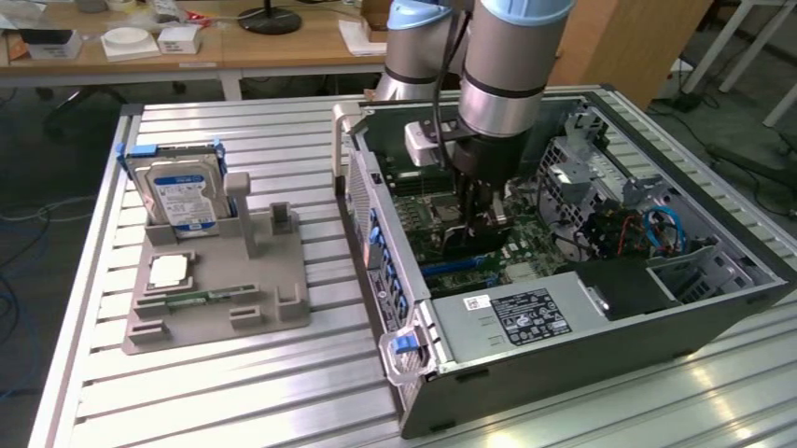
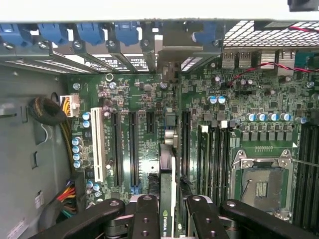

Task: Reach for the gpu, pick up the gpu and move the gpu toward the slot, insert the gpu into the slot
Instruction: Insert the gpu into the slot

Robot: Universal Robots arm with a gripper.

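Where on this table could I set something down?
Bare table lies nearest the camera, in front of the holder and case, and beyond the hard drive. Inside the case is crowded: the gripper holds the gpu over the board.

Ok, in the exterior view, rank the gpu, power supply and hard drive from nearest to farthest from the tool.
1. gpu, gripped in the tool, inside the case.
2. power supply, at the case's camera-side end.
3. hard drive, upright on the grey holder outside the case, exterior view's left.
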